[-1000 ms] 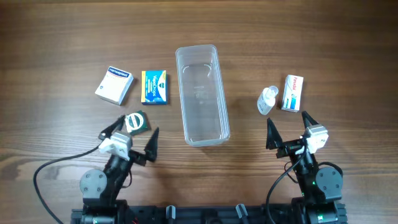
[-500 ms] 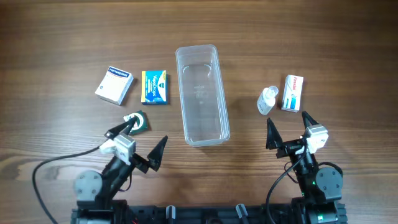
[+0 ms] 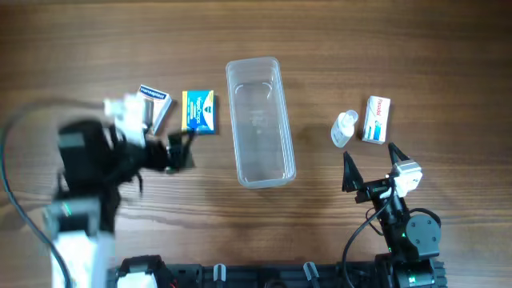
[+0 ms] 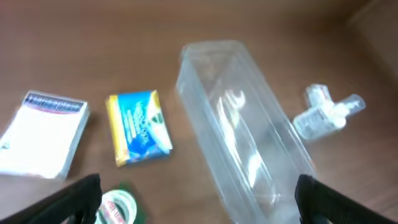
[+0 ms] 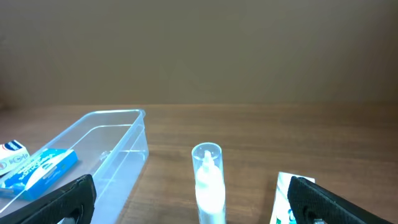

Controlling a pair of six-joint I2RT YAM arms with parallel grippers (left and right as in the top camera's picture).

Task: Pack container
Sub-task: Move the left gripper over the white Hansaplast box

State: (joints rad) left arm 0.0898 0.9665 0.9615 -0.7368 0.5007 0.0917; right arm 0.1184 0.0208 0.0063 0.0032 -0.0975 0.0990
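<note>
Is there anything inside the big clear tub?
No, the container is empty; nothing lies inside its clear walls.

A brown wood-grain tabletop point(image 3: 448, 48) is carrying six things. The clear container point(image 3: 260, 120) is lying near the middle, its long sides running away from the robot. To its left a blue-and-yellow box point(image 3: 198, 111) is lying flat just beside it, and a white box point(image 4: 43, 134) is sitting farther left, apart from the first. A green-and-white roll point(image 4: 115, 208) is resting nearer the robot than the blue-and-yellow box, cut off by the left wrist view's edge. To the right, a small clear bottle point(image 3: 345, 129) is standing beside a white carton point(image 3: 376, 119).
</note>
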